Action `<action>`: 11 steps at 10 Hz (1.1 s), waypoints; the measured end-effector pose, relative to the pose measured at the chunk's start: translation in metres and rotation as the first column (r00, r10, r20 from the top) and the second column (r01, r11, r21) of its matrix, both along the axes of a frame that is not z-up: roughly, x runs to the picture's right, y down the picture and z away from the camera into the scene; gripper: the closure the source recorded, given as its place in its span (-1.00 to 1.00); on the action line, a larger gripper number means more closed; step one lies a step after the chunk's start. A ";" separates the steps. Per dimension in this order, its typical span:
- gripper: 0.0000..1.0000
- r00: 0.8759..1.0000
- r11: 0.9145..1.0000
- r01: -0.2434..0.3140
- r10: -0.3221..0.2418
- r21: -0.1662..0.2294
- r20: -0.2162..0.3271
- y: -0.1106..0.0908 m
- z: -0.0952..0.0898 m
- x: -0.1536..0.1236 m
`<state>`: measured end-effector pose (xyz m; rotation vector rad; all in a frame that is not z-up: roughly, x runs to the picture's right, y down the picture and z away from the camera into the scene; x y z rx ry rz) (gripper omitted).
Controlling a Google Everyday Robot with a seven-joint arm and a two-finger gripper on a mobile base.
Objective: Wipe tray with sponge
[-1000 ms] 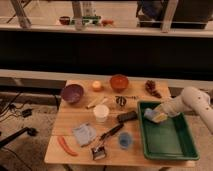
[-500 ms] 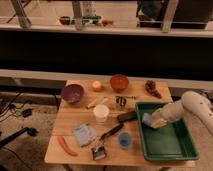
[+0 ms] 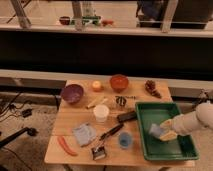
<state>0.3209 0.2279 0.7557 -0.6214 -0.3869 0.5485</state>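
Note:
The large green tray [image 3: 166, 106] lies at the right end of the wooden table. The sponge [image 3: 156, 130], light blue, rests on the tray floor near its middle. My gripper [image 3: 165, 131] reaches in from the right on a white arm [image 3: 192, 121] and is shut on the sponge, holding it down against the tray floor.
Left of the tray are a blue cup [image 3: 124, 141], a black tool [image 3: 126, 116], a white cup [image 3: 101, 113], a blue-grey cloth [image 3: 84, 134] and a red chili [image 3: 66, 145]. Behind stand a purple bowl [image 3: 73, 93], an orange bowl [image 3: 119, 81] and a brown item [image 3: 151, 88].
My gripper and the sponge have slid from the tray's far left corner toward its middle and front. Nothing else has moved.

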 end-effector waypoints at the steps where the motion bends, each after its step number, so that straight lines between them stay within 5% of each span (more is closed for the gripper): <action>1: 1.00 1.000 1.000 -0.005 0.005 -0.008 0.009 0.006 -0.008 0.001; 7: 1.00 0.998 0.997 -0.022 0.027 -0.080 0.059 0.038 -0.031 0.003; 11: 1.00 0.998 0.994 -0.051 0.055 -0.099 0.034 0.045 -0.034 0.023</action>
